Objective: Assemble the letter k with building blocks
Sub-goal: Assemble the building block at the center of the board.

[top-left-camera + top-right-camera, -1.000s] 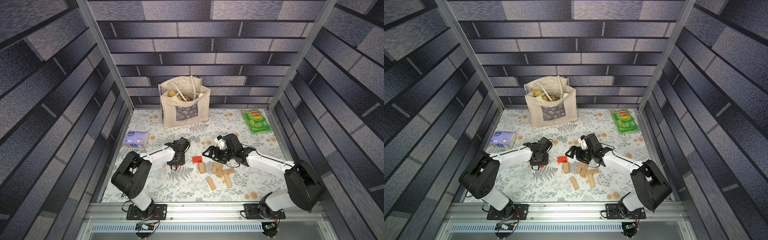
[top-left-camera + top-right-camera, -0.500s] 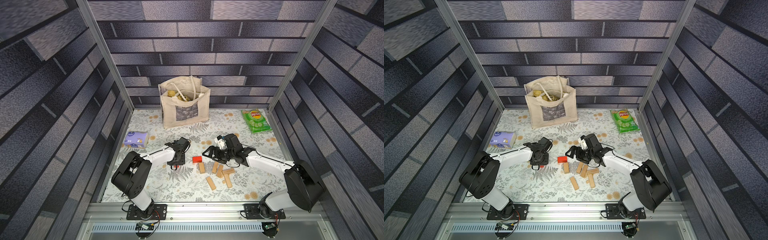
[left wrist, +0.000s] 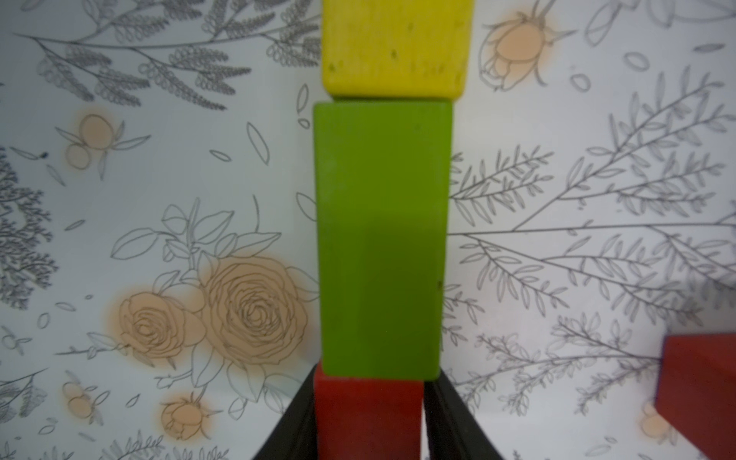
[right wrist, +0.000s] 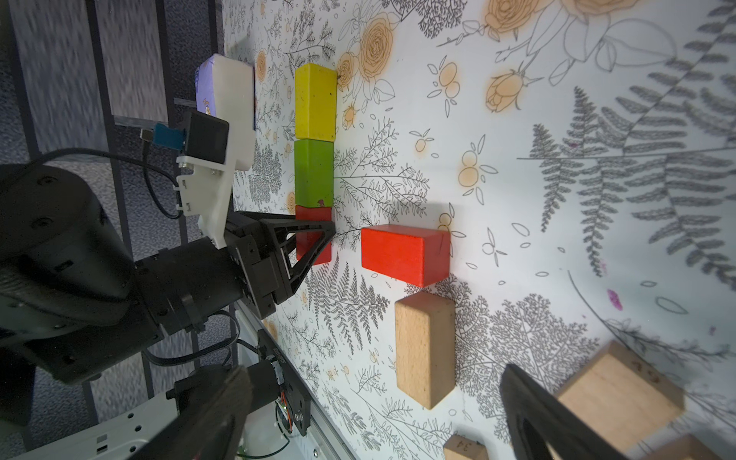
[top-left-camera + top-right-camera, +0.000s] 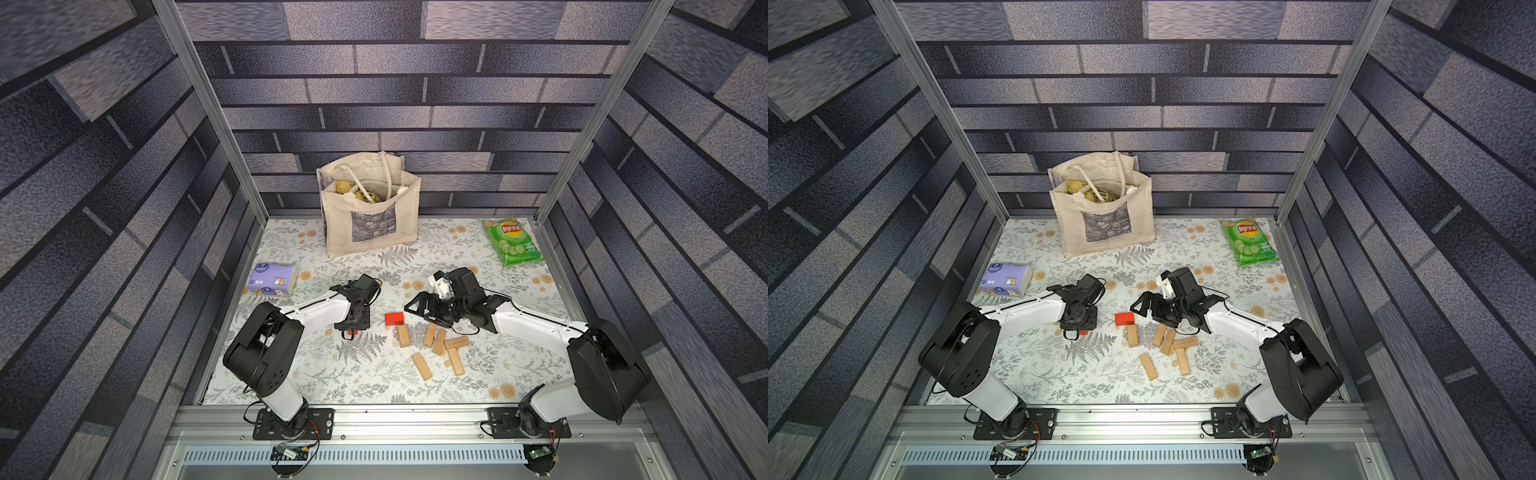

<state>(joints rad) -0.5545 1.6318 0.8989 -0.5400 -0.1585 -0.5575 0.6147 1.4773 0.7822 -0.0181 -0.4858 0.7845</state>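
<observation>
Left wrist view: left gripper point(image 3: 369, 388) clamps the red block point(image 3: 368, 422) against the green block point(image 3: 380, 239), stem point(image 4: 316, 99) seemingly complete; right gripper point(image 5: 415, 305) gapes empty, so the spare red block point(image 4: 405, 253) needs angling in next.

Top views overhead; wrists close, share green block point(image 3: 382, 239).

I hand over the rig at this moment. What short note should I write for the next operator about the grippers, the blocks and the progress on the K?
Left gripper: shut on a red block, which lies in line after the green block and the yellow block.
Right gripper: open and empty, above the table near the loose blocks.
Loose: a second red block and six tan blocks beside it.
Done: the three-block stem is in a row.
Left: release the red block, then add the two slanted arms.
</observation>
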